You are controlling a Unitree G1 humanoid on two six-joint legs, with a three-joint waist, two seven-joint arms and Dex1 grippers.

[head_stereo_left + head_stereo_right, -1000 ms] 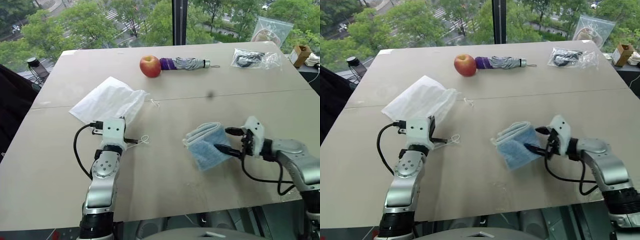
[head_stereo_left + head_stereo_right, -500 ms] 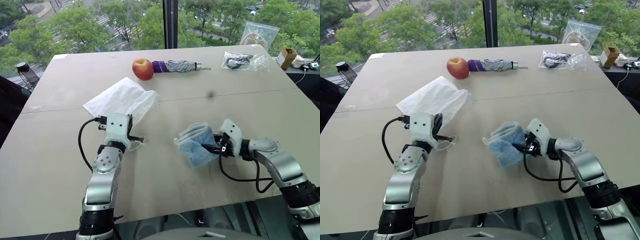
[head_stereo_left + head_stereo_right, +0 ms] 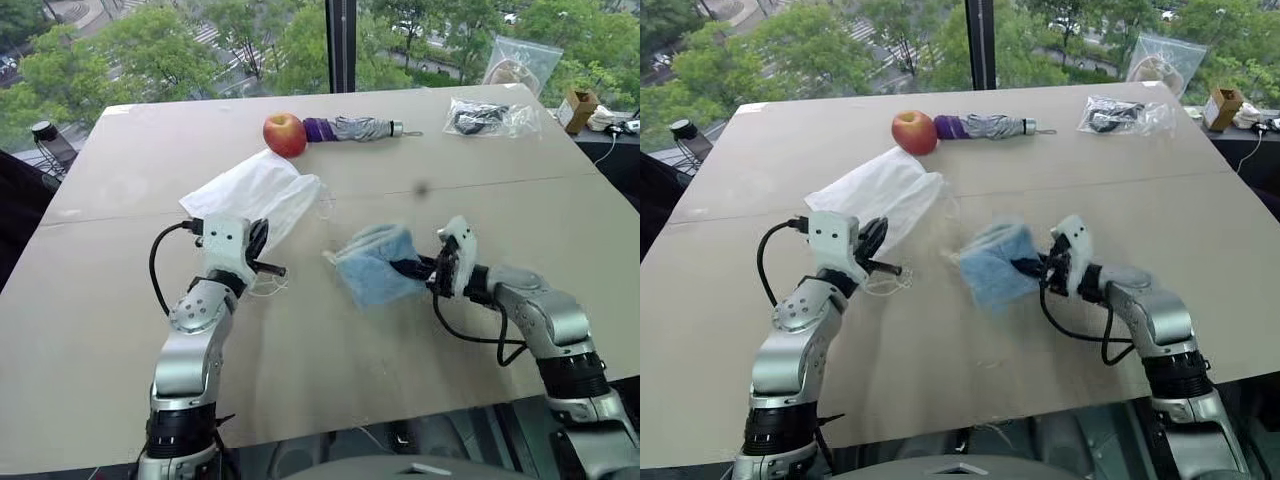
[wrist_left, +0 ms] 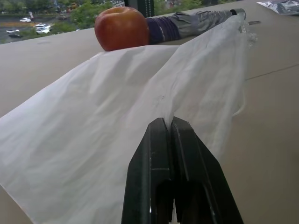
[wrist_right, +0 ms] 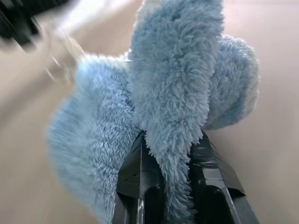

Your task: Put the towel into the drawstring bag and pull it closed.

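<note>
The white drawstring bag (image 3: 255,195) lies left of the table's middle, its mouth turned toward my left gripper (image 3: 272,268). That gripper is shut on the bag's mouth edge, and in the left wrist view the thin fabric (image 4: 117,121) drapes away from the shut fingertips (image 4: 161,128). Thin cord loops (image 3: 262,288) hang just below the gripper. My right gripper (image 3: 408,268) is shut on the light blue towel (image 3: 368,268) and holds it a little above the table, right of the bag's mouth. The right wrist view shows a fold of the towel (image 5: 173,70) pinched between the fingers (image 5: 210,172).
A red apple (image 3: 285,134) and a folded umbrella (image 3: 360,128) lie at the back, just beyond the bag. Clear plastic bags (image 3: 488,117) sit at the back right corner, with a small box (image 3: 578,105) beside them. A seam (image 3: 560,182) crosses the table.
My right gripper has shut on the towel, lifted it and carried it left toward the bag. The left gripper stays shut; the bag has shifted toward the apple. The camera has shifted.
</note>
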